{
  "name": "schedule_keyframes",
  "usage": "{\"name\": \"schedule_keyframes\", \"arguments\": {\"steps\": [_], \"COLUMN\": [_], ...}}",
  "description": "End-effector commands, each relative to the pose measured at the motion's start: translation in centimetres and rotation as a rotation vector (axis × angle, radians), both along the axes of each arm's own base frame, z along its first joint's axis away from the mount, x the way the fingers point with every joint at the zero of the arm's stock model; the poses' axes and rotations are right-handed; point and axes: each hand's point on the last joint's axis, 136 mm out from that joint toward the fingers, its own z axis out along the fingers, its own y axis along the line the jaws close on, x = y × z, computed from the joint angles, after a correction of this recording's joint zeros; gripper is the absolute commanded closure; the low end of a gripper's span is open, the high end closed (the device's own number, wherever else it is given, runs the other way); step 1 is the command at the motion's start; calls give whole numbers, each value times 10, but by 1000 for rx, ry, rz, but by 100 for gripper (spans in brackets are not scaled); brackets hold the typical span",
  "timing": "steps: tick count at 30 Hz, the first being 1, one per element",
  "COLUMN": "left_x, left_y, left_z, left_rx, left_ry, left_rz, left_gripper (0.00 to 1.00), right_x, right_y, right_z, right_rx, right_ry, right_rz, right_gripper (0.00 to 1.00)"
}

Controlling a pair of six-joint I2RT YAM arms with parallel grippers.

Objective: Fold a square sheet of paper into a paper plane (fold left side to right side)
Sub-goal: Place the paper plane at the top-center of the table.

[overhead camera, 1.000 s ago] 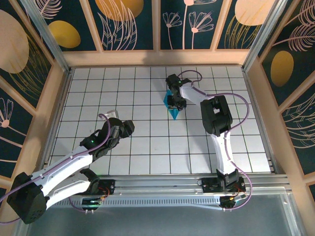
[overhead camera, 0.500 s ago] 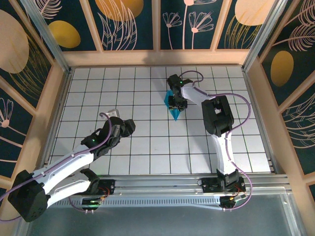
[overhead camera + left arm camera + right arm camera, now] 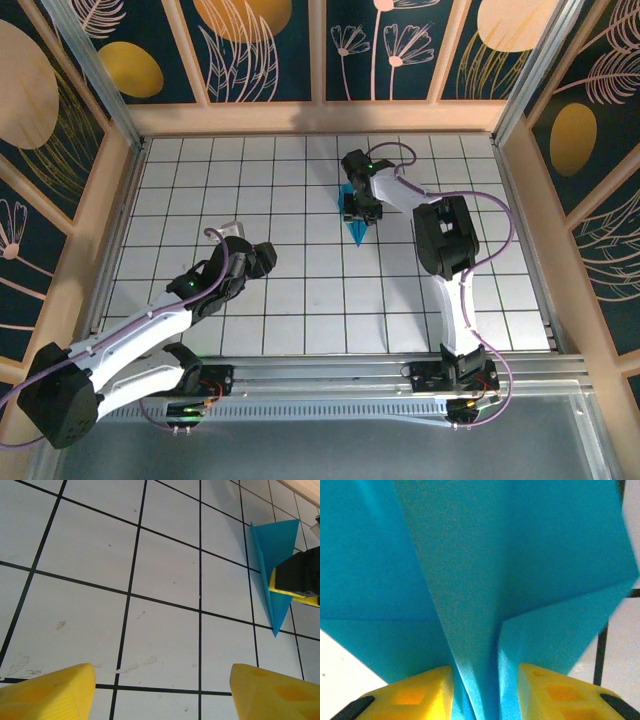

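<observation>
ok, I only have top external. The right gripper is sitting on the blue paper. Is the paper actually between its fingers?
Observer: Yes. On the right wrist view, the centre fold of the paper plane runs down between the right gripper's two yellow fingertips. I cannot tell whether they are pinching it.
Operator: Is the left gripper carrying anything?
Observer: No. The left wrist view shows the left gripper open, with only bare tiles between its fingers.
</observation>
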Motion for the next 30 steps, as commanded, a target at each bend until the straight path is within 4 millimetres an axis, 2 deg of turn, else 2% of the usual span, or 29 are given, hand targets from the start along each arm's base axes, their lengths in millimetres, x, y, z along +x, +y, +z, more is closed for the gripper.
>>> {"name": "schedule_keyframes", "arguments": {"steps": [1,10,15,19,26,30], "left_x": [8,11,12,14,23,30], "left_y": [-7,-10,-11,-9,-1,11], "left_z": [16,18,22,25,35,45], "left_rx": [-42,-41,-53,-55,-45,-11], "left_ry": [-29,-28,-41,-55,-97,-142], "left_rz": [7,1,2,17,70,115], "left_gripper": [28,28,27,20,5,1], "right_x": [-3,-7,-8,-9,-18,-19], "right_y": [-5,-9,-9,-12,-16,-29], "right_z": [19,25,37,55,97,124], "right_rx": [15,1,8,11,66,67], "right_ry": [-14,-15,-36,-69,-171,-266], "right_rz": [-9,-9,-8,-7,-5,-22], "right_gripper": [61,59,56,53,47,43]}}
